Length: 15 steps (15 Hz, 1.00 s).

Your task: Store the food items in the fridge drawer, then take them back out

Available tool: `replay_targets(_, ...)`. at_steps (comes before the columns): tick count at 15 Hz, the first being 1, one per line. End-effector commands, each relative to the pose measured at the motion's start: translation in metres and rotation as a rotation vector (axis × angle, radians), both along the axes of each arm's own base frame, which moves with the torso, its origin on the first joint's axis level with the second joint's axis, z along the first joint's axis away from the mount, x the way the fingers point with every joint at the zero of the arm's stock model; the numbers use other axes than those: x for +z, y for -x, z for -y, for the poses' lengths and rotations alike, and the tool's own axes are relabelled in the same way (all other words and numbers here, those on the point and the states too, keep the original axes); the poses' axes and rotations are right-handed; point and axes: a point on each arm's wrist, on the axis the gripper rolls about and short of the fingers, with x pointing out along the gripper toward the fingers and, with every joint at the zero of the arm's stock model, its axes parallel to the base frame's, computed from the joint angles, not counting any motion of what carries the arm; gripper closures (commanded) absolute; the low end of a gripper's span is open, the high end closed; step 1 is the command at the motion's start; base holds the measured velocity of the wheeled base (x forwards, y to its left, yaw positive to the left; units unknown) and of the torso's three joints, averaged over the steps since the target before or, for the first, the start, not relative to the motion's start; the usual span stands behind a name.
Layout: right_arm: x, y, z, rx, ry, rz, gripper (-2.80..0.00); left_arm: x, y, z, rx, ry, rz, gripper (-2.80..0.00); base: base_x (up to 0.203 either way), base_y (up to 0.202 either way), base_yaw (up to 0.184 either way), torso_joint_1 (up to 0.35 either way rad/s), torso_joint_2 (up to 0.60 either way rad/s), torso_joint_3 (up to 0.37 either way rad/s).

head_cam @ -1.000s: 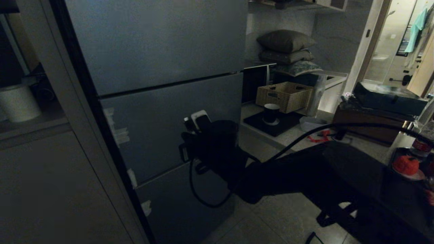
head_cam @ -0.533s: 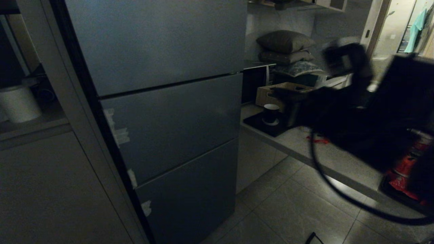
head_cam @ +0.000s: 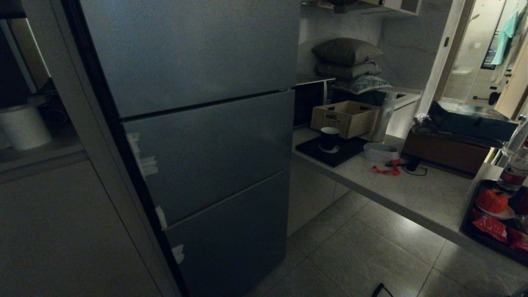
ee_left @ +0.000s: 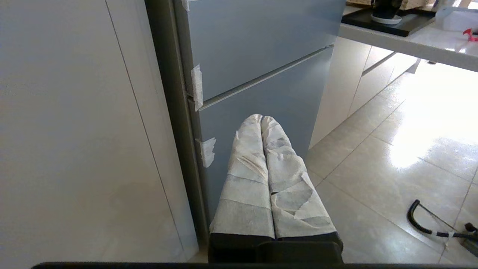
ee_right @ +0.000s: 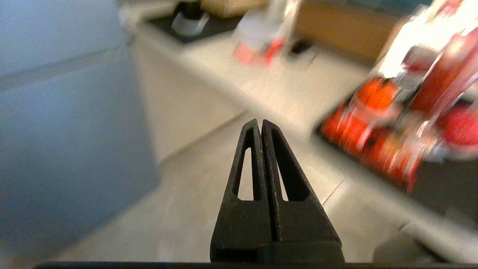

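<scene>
- Fridge (head_cam: pixel 198 136): grey-blue, three fronts, all closed. Fridge drawer behind the mid front — not visible, so fill state can't be told.
- Food items: on a dark tray (head_cam: pixel 470 231) at the near end of the counter (head_cam: pixel 412 194), well apart from the fridge. Clearest piece is a round red-orange lump (head_cam: pixel 492 199) on a small pale dish; red packets (head_cam: pixel 490 225) lie just beside it, nearer the tray's front.
- A clear bottle w/ red label (head_cam: pixel 515 171) stands at the back of the tray — not a task item.
- Right gripper (ee_right: pixel 260 125): jaws shut tight, tips touching, nothing held. Hangs above the floor, between fridge and counter; tray contents lie ahead and to one side, blurred in the wrist view.
- Left gripper (ee_left: pixel 261 118): tape-wrapped fingers (ee_left: pixel 246 160) pressed together, empty, low by the fridge's lower fronts. Looks parked.
- Handling, judged: lump reads as light, prob. soft or crumbly — surface texture can't be told. Round shape may slip out of narrow tips. Take it across the widest part, light squeeze, jaws opened well before descent.
- Packets, judged: light, thin, crinkly, likely slick film. Pinch at an edge or a raised fold, not flat on top.
- Risk, judged: dish may slide or tip if the lump is nudged sideways.
- Note: the mid front must be opened before anything can go in.
</scene>
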Motion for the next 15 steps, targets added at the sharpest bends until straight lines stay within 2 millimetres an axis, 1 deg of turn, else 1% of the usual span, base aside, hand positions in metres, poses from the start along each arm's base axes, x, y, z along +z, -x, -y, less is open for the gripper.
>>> replay_targets(1, -0.032, 0.047, 0.002, 0.038, -0.002, 0.12, 0.0, 0.0, 0.0, 0.0, 0.0, -0.002, -0.001, 0.0, 0.0, 0.0, 0.0, 0.0, 0.0, 0.0)
replay_targets(2, -0.042, 0.058, 0.001, 0.058, 0.008, 0.163, 0.0, 0.0, 0.0, 0.0, -0.001, -0.001, -0.001, 0.0, 0.0, 0.0, 0.0, 0.0, 0.0, 0.0)
replay_targets(3, -0.054, 0.064, 0.001, 0.08, 0.021, 0.179, 0.0, 0.0, 0.0, 0.0, 0.0, -0.001, -0.001, 0.0, 0.0, 0.0, 0.0, 0.0, 0.0, 0.0)
replay_targets(5, -0.074, 0.065, -0.001, 0.123, 0.035, 0.113, 0.0, 0.0, 0.0, 0.0, 0.0, -0.001, -0.001, 0.0, 0.0, 0.0, 0.0, 0.0, 0.0, 0.0)
replay_targets(6, -0.08, 0.063, -0.002, 0.137, 0.018, 0.066, 0.0, 0.0, 0.0, 0.0, 0.0, -0.001, -0.001, 0.0, 0.0, 0.0, 0.0, 0.0, 0.0, 0.0)
replay_targets(15, -0.079, 0.063, -0.001, 0.114, -0.056, 0.075, 0.0, 0.0, 0.0, 0.0, 0.0, -0.001, -0.001, 0.0, 0.0, 0.0, 0.0, 0.0, 0.0, 0.0)
